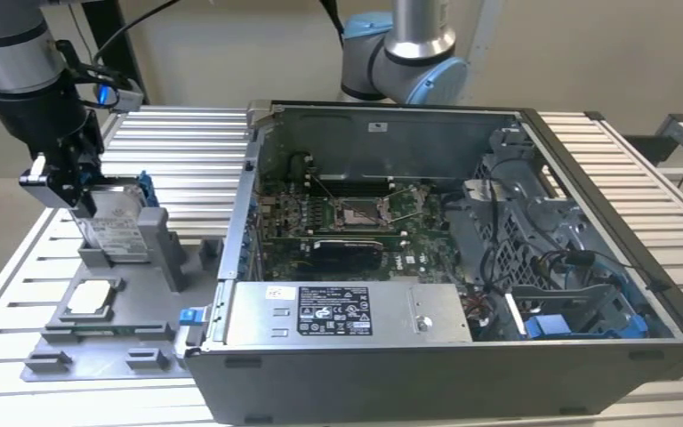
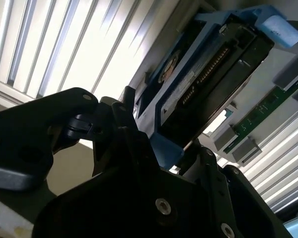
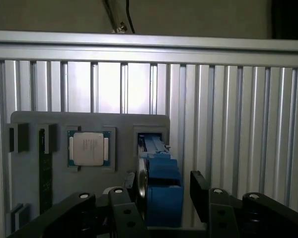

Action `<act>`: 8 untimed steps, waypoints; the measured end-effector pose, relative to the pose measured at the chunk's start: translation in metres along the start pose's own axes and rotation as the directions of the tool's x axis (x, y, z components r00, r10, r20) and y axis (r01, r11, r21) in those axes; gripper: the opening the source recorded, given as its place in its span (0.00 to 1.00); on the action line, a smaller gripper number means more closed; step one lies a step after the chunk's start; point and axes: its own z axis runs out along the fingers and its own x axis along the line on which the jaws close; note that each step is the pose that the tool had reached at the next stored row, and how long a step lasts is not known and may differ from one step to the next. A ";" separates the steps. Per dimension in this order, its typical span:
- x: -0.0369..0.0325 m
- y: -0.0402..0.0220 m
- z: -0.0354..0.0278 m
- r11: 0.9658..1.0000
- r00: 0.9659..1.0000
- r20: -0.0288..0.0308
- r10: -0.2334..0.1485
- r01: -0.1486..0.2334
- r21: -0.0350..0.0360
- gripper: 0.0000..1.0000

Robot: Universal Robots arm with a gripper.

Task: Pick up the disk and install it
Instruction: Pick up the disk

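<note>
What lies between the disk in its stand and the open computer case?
In the exterior view, the grey stand's side wall and a strip of bare ribbed table lie between the disk and the computer case.

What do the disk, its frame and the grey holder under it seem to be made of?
The disk: likely metal, silver-grey with a dull sheen. Its frame: probably plastic, bright blue, smooth and moulded. The holder: seemingly matte grey plastic, evenly coloured, no shine.
</note>
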 end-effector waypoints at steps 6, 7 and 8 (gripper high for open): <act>0.0000 0.0000 0.0000 1.000 1.000 0.000 0.000 0.000 0.000 1.00; 0.0000 0.0000 0.0000 1.000 1.000 0.000 0.000 0.000 0.000 1.00; 0.0000 0.0000 0.0000 1.000 1.000 0.000 0.000 0.000 0.000 1.00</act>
